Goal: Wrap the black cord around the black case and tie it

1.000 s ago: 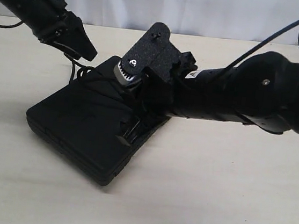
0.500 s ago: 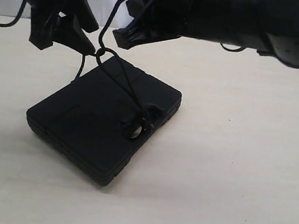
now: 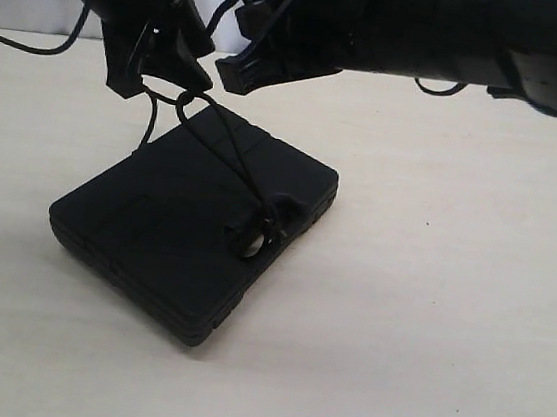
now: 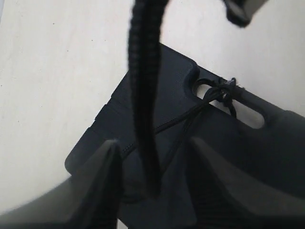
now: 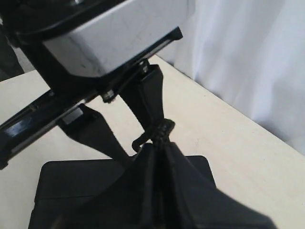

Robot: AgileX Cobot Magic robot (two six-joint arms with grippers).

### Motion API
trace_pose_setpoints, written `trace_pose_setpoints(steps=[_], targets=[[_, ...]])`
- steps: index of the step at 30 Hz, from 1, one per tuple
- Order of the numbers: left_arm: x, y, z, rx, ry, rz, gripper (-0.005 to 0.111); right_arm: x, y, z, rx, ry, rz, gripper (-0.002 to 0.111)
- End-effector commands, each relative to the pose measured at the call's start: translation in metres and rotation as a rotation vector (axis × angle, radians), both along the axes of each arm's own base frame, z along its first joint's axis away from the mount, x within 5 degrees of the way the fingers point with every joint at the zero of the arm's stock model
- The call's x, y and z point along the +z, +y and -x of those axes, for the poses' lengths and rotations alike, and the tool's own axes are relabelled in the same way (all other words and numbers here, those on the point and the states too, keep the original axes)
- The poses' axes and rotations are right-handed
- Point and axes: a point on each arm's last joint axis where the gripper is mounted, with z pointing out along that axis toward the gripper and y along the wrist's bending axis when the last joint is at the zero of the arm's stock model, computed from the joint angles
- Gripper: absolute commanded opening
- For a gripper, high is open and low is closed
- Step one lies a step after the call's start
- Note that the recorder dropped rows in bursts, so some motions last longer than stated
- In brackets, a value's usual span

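Gripping the cord [image 5: 162, 129]: right claw [image 5: 159, 143], matte black, jaws pressed flat together with the braided line pinched at their tip. In the exterior view this right claw [image 3: 229, 70] hangs above the far corner of the case [image 3: 146, 224].

Left claw [image 4: 153, 142]: two blunt dark fingers [image 4: 109, 167] standing apart, released. The cord [image 4: 143, 71] drops between them with a gap on each side. Seen from outside, the left claw [image 3: 163, 70] hovers just beside the right one, the two near each other but not touching.

Cord [image 3: 229, 153]: one, thin, black, braided and rope-like. Two strands run slantwise across the lid from a small ring [image 3: 192, 98] under the claws down to a knot [image 3: 256, 231] at the handle slot. The knot [image 4: 224, 90] shows frayed ends (pale table visible through the slot [image 4: 252, 117] behind it).

Case [image 4: 276, 152]: one, flat, rectangular, matte black plastic with rounded corners and a seam along its side. It lies flat and skewed on the table, one corner toward the exterior camera.

Table [image 3: 425, 336]: one, pale, smooth, cream-coloured. Bare surface surrounds the case on every side, widest to the right and front.

Backdrop [image 5: 248, 57]: white, softly folded cloth along the table's far edge.
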Motion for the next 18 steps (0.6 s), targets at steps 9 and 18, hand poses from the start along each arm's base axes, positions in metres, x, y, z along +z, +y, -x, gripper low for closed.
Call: trace_pose_setpoints(steps=[9,18], targets=[[0.007,0.004,0.001,0.146,0.047,0.023,0.000,0.003,-0.015,-0.005,-0.091,0.155,-0.115,0.054],[0.026,0.092,-0.015,0.724,0.063,0.212,0.000,-0.080,-0.072,-0.007,-0.357,0.687,0.092,0.065]])
